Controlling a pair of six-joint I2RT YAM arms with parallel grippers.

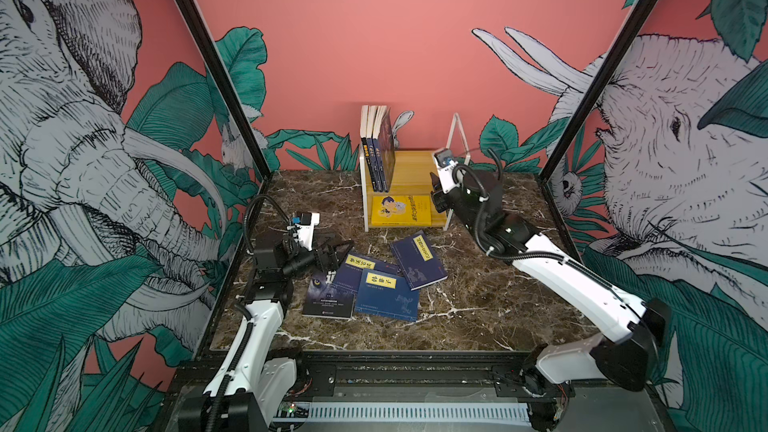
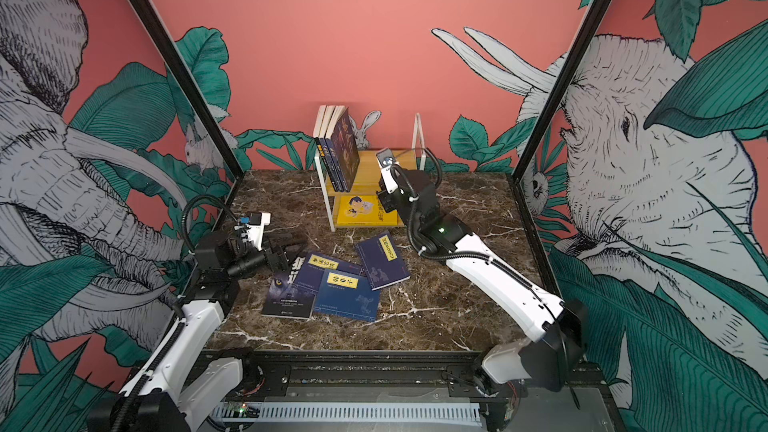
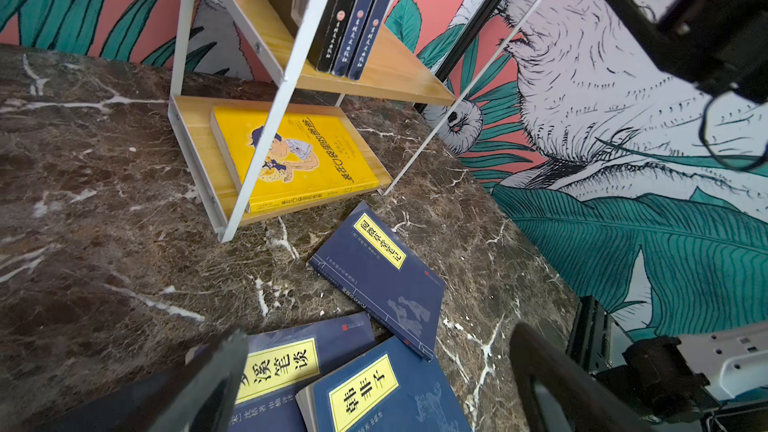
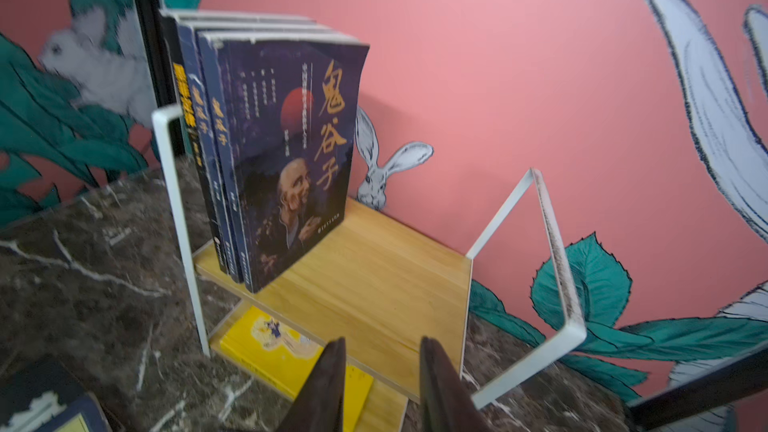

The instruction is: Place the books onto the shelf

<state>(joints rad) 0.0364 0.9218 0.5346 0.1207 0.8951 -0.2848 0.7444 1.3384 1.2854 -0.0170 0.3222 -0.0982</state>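
Note:
The shelf (image 1: 415,172) stands at the back centre. Two purple-blue portrait books (image 1: 386,147) stand upright at the left end of its upper board (image 4: 374,268). Three navy books with yellow labels lie on the marble: one (image 1: 417,259) nearest the shelf, one (image 1: 386,295) in front, one (image 1: 357,270) partly under it. A black wolf-eyes book (image 1: 328,297) lies at the pile's left. My left gripper (image 1: 338,253) hovers open just left of the pile, over the navy books (image 3: 291,359). My right gripper (image 4: 383,342) is in front of the shelf's right half, jaws apart and holding nothing.
A yellow cartoon-cover book (image 1: 401,209) lies flat on the shelf's lower board. A dark brown book (image 1: 365,147) with a yellow-lettered spine stands leftmost on the upper board. Black frame posts and patterned walls close in both sides of the marble table (image 1: 478,305).

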